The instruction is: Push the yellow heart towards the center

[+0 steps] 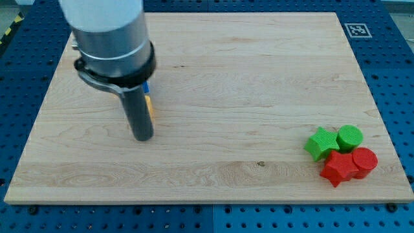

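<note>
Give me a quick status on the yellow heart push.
My tip down on the wooden board, view's left. Yellow block and blue block peek out right behind the rod, shapes hidden. Path toward centre looks open.

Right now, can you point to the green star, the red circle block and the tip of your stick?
green star-shaped block (pixel 320 144), camera view, top face.
red round block (pixel 365 159), camera view, top face.
my tip (pixel 142 138), camera view, rod's lower end.

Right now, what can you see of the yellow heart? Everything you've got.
Very little. Only a thin yellow-orange sliver of the yellow heart shows, at the right edge of my rod on the wooden board's left side. The rod hides the rest, so its shape cannot be confirmed. A sliver of a blue block sits just above it. My tip lies slightly below and left; contact cannot be told.
</note>
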